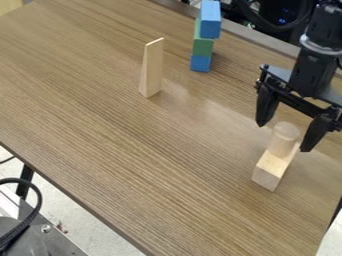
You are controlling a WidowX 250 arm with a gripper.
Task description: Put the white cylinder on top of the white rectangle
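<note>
Camera view: toward 3 o'clock the jaws [283,137] hang spread open, a finger showing either side of the wooden cylinder [285,136], which stands upright on the rectangular block [268,176], toward its 1 o'clock end.

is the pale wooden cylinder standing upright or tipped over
Upright: the pale wooden cylinder stands on end atop the pale wooden rectangular block, its round end facing up.
</note>
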